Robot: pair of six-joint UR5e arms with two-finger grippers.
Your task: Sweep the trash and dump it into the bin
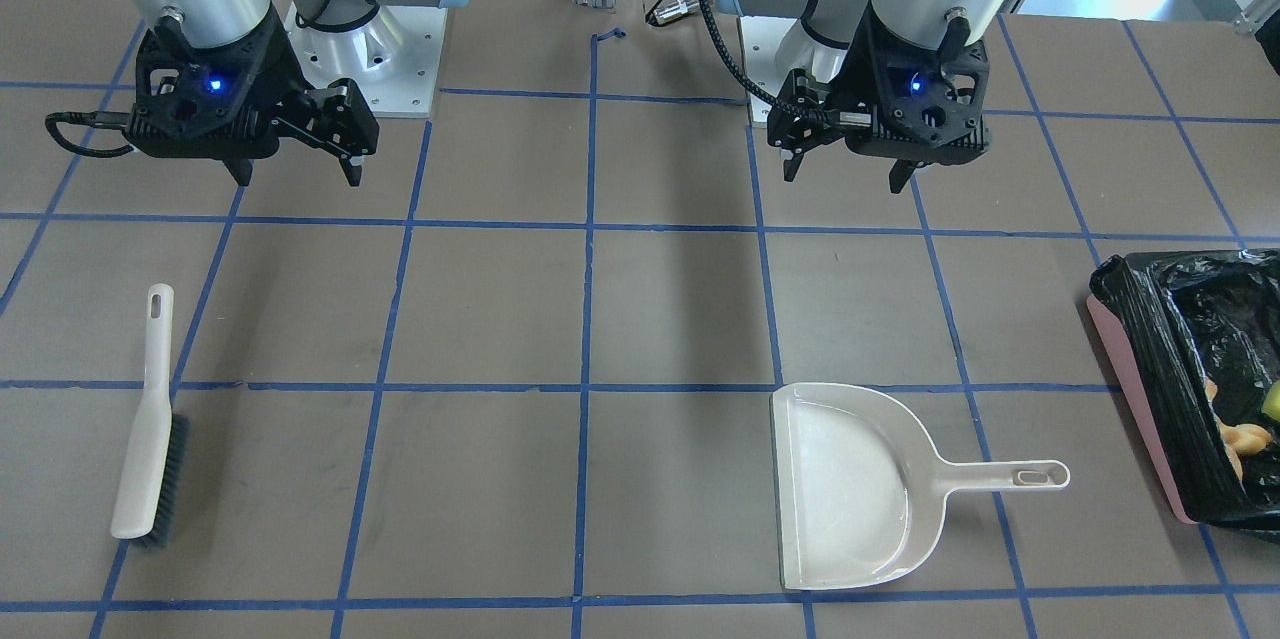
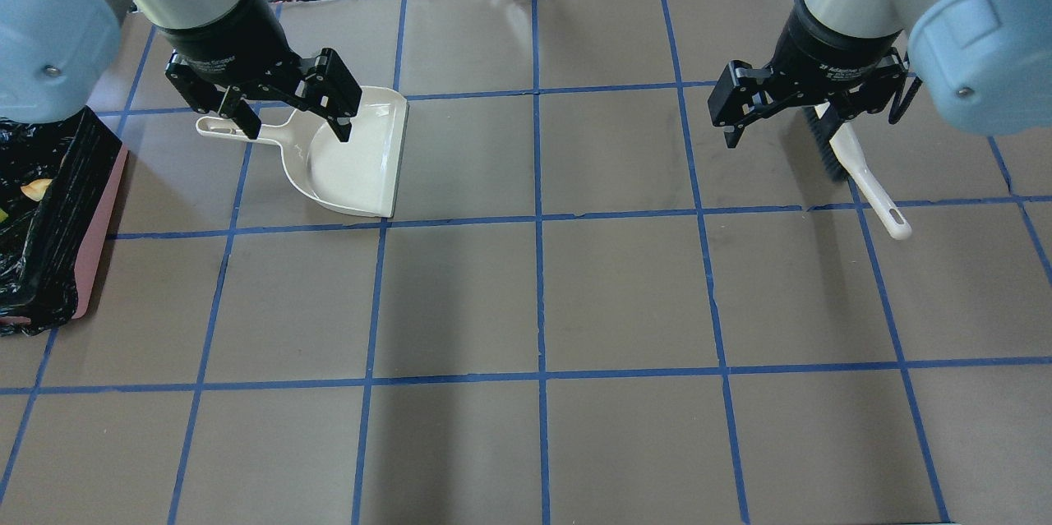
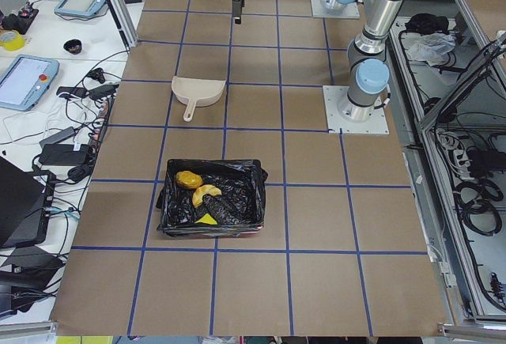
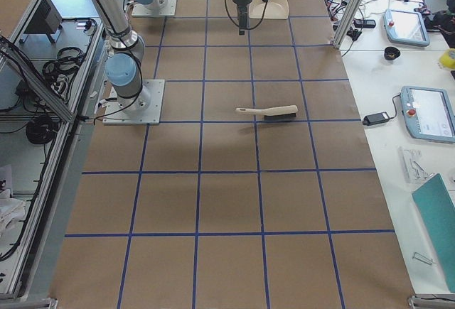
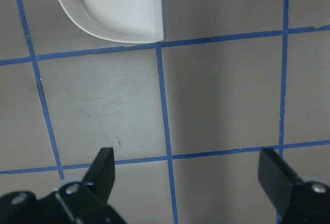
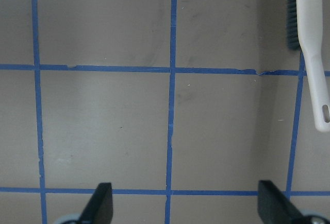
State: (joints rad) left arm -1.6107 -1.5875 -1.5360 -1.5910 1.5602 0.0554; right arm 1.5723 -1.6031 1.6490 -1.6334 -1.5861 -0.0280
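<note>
The pink bin (image 3: 237, 172), lined with a black bag, stands at the table's end on my left. It also shows in the front view (image 1: 1140, 389) and the overhead view (image 2: 90, 237). Inside it lie the orange-brown lump (image 3: 188, 179), the cream crescent (image 3: 207, 194) and the yellow-green wedge (image 3: 207, 219). My left gripper (image 2: 296, 131) is open and empty, raised beside the beige dustpan (image 2: 353, 155). My right gripper (image 2: 777, 135) is open and empty, raised beside the hand brush (image 2: 863, 172).
The dustpan (image 1: 850, 489) lies flat with its handle toward the bin. The brush (image 1: 150, 419) lies flat on the table's right half. Blue tape lines grid the brown table. Monitors, tablets and cables sit on benches beyond the far edge.
</note>
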